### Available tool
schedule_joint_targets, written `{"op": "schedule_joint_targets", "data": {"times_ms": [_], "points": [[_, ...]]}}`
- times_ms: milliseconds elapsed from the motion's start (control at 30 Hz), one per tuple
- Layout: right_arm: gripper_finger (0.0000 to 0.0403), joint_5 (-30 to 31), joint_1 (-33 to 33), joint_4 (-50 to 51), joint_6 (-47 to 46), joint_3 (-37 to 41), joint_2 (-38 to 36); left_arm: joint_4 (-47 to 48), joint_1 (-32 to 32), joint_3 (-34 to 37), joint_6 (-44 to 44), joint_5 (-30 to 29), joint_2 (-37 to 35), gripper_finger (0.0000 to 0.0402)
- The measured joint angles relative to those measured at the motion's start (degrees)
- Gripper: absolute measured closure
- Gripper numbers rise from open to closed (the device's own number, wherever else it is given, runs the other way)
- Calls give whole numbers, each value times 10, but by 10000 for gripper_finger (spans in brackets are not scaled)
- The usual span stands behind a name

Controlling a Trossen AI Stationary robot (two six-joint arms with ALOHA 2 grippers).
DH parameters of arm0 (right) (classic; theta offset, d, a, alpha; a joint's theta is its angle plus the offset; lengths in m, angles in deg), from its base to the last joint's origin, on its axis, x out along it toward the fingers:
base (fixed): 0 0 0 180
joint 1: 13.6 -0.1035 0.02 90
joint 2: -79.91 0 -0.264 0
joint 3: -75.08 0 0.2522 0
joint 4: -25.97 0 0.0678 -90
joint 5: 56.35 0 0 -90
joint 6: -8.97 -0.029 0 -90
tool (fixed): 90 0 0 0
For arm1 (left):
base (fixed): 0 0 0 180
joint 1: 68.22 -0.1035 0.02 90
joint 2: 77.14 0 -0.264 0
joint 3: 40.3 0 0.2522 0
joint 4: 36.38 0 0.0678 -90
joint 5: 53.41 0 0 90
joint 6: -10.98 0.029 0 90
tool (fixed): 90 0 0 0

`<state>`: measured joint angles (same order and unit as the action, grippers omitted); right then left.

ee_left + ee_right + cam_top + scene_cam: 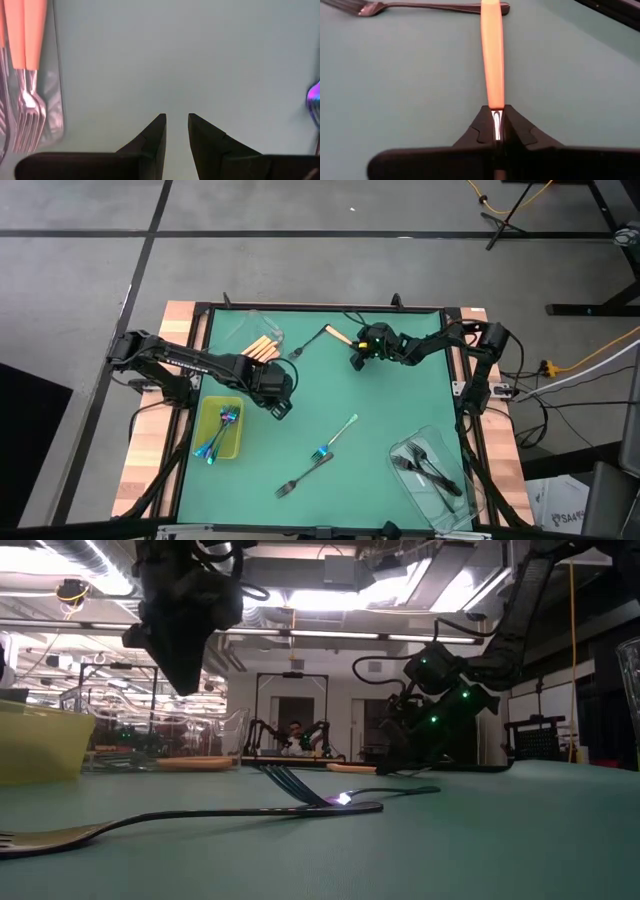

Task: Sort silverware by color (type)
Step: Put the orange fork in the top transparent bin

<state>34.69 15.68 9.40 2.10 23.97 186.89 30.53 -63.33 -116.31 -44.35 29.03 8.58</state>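
Note:
My right gripper (357, 358) is at the far middle of the table, shut on an orange-handled fork (491, 55). A dark fork (310, 343) lies just beyond that handle's tip. My left gripper (277, 398) hangs above the mat (185, 635), left of centre, narrowly open (176, 131) and holding nothing. Orange-handled forks (262, 346) lie in a clear tub at the far left. Iridescent forks (222, 430) lie in the yellow-green tray. Dark forks (428, 468) lie in a clear tub near the right corner. One iridescent fork (340, 430) (319, 452) and two dark forks (293, 482) lie loose on the mat. My right gripper pinches the orange-handled fork by its silver neck (496, 120), just where the orange handle ends. The fingers lie along the fork, slanting down from the table's right. The handle (338, 335) points away from the fingers toward the far left. Whether its free end rests on the mat, I cannot tell.
The green mat (400, 410) has a raised dark frame all round. The clear tub (250, 330) at the far left and the tray (205, 442) flank my left arm. Bare mat lies between the two grippers and the loose forks near the middle.

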Motion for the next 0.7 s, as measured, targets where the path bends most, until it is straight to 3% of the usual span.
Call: {"op": "schedule_joint_targets", "data": {"times_ms": [267, 700], "points": [[398, -1, 0, -7, -28, 1, 0, -6, 0, 0, 0, -16, 0, 327], [400, -41, -1, -71, -157, 3, 3, -43, 0, 0, 0, -73, 0, 327]]}}
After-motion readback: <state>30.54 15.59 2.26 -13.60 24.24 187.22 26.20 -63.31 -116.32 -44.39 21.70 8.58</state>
